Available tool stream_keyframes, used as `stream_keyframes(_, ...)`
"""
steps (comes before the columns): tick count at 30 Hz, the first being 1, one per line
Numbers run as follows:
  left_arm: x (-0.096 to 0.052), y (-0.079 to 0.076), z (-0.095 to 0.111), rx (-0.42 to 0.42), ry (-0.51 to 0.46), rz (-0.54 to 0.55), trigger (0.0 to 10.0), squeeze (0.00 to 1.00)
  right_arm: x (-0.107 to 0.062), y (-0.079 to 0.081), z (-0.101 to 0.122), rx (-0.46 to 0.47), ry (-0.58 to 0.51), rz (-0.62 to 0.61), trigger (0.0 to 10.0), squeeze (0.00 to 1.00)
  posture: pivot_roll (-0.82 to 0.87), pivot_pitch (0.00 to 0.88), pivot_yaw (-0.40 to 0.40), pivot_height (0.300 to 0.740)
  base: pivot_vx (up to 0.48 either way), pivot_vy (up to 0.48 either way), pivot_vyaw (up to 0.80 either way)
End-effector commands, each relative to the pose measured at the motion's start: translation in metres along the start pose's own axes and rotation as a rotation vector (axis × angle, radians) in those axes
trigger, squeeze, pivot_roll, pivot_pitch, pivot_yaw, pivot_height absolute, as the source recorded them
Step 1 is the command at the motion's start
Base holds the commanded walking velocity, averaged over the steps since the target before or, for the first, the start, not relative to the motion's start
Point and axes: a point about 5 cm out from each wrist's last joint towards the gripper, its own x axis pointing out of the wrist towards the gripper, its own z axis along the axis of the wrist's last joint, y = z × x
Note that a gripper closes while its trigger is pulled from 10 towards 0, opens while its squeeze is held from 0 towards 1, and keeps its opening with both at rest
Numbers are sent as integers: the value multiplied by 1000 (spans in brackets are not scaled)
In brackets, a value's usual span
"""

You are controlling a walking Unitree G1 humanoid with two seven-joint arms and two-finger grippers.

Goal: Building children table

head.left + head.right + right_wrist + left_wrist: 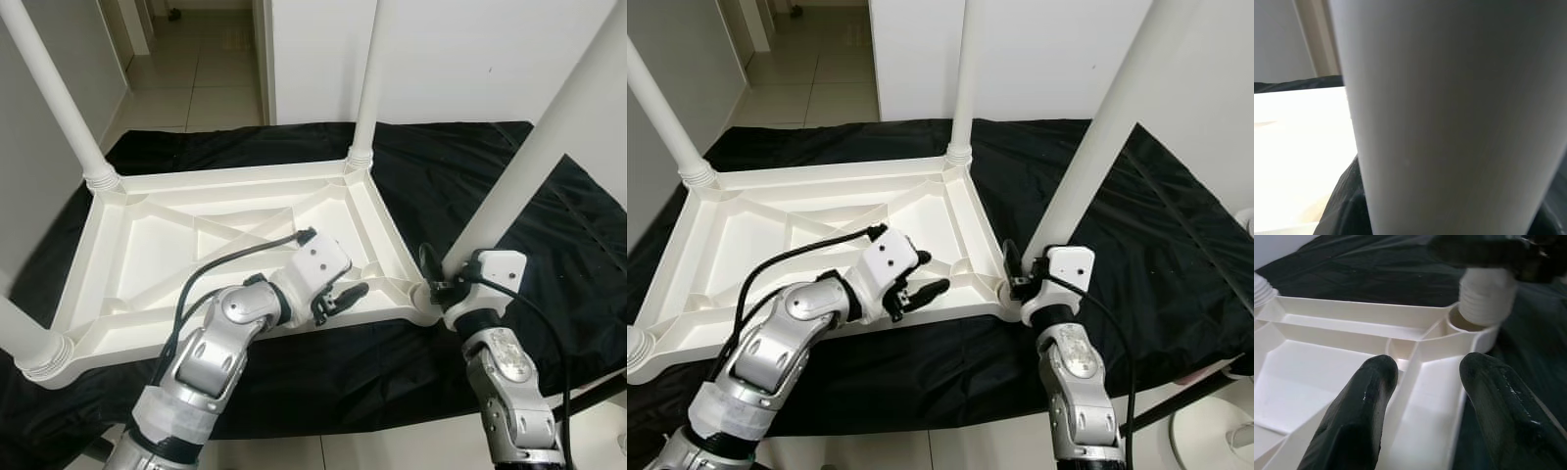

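A white plastic tabletop [147, 250] lies upside down on a black cloth [460, 166]. Three white legs stand in its corners: far left [59, 98], far right [367, 88] and near left [24, 338]. A fourth leg [534, 147] leans to the right at the near right corner, its ribbed end [1486, 298] at the corner socket [1469, 328]. My right gripper [443, 279] is shut on this leg [1449, 117] just above the end. My left gripper [343, 297] is open over the tabletop's near rim, with a rib between its fingers [1359, 411].
The cloth covers a low platform whose front edge is near my arms, with tiled floor [392, 450] below. A white wall [451, 59] stands behind, and a corridor [196, 69] opens at the back left. A dark bar [598, 392] sticks out at the lower right.
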Motion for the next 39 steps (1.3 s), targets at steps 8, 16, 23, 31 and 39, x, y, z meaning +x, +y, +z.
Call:
stream_keyframes(8,-4,-3,-1,11,20,-36,10000,0,10,-11,-19,-27,72,28,10000,0,-58,23,28,740,0,0,0)
stream_keyframes(16,-3,-1,1,16,21,-32,10000,0,19,2,-23,-56,78,122,10000,0,-58,33,29,740,0,0,0)
stream_keyframes(23,-5,2,3,14,19,-15,10000,0,7,19,-27,-99,108,284,10000,0,-51,40,23,740,0,0,0)
stream_keyframes(31,-6,3,4,13,16,-6,10000,0,-6,7,-32,-119,137,296,10000,0,-58,43,21,740,0,0,0)
stream_keyframes(39,-5,4,6,15,9,-9,10000,0,-4,-2,-35,-126,149,270,10000,0,-65,44,29,740,0,0,0)
